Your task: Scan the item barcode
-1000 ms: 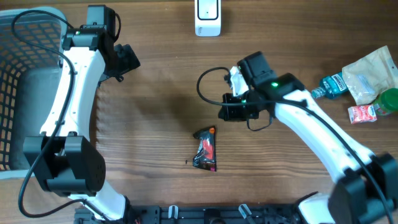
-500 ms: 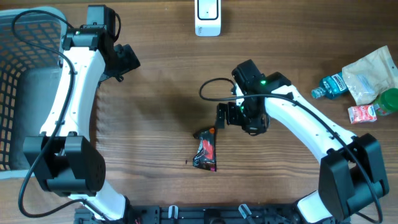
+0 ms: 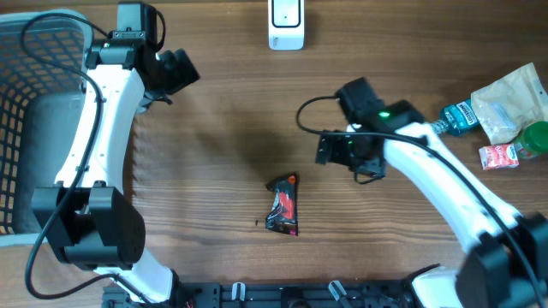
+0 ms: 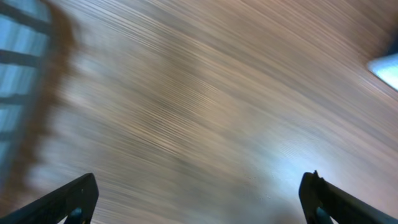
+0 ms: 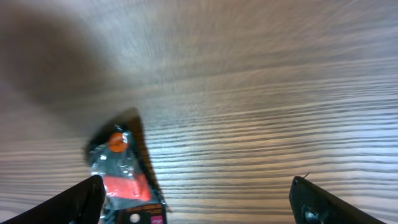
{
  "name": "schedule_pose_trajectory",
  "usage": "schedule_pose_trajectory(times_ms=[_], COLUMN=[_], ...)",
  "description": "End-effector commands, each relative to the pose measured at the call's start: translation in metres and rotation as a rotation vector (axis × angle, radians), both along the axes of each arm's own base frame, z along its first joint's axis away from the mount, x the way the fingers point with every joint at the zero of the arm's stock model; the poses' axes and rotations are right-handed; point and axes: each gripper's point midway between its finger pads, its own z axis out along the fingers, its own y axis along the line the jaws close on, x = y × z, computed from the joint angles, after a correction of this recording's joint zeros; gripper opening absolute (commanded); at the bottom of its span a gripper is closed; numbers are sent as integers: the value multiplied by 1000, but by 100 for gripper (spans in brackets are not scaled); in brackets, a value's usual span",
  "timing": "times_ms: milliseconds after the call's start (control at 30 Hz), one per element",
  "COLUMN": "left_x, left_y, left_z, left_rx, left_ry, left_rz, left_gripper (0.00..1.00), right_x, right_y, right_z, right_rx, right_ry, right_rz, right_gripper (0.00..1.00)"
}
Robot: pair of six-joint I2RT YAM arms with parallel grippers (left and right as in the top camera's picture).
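Note:
The item, a black and red snack packet point(image 3: 282, 204), lies flat on the wooden table near the middle. In the right wrist view the packet point(image 5: 121, 177) sits at the lower left, just inside the left finger. My right gripper point(image 3: 325, 149) point(image 5: 199, 205) hovers open up and to the right of it, holding nothing. The white barcode scanner point(image 3: 286, 21) stands at the table's far edge. My left gripper point(image 3: 180, 68) point(image 4: 199, 205) is open over bare wood at the far left, and its view is blurred.
A pale blue wire basket point(image 3: 34, 111) fills the left side. At the right edge lie a blue bottle point(image 3: 458, 117), a beige bag point(image 3: 514, 98), a green lid point(image 3: 535, 137) and a small red packet point(image 3: 499, 156).
My right arm dipped left toward the packet, then drew back to the right with its jaws now open. The packet has not moved. My left gripper shifted slightly up and right.

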Motion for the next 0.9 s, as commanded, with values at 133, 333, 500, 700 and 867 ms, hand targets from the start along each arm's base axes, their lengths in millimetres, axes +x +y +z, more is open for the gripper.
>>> schedule_pose_trajectory(times_ms=[133,333,500,700,867], left_x=[-53,-115,-173,-206,-226], left_y=[-139,-181,-200,-195,-197], left_z=[2,-51,-97,-134,-145], left_rx=[-575,-692,-858,-904,-918], left_ry=[95,280,385,435,468], left_rz=[-440,-510,-522,-442,-435], left_gripper=[100,91,83,85,81], right_x=[7,3,3,3,3], right_y=[-58,-82,-86,-86,-86], right_z=[40,38,37,37,37], right_rx=[-13,-32,-39,-39,-39], right_ry=[-118,-88,-87,-88,-87], right_rz=[-102,-125,-101,-102,-102], right_gripper=[97,97,97,97,97])
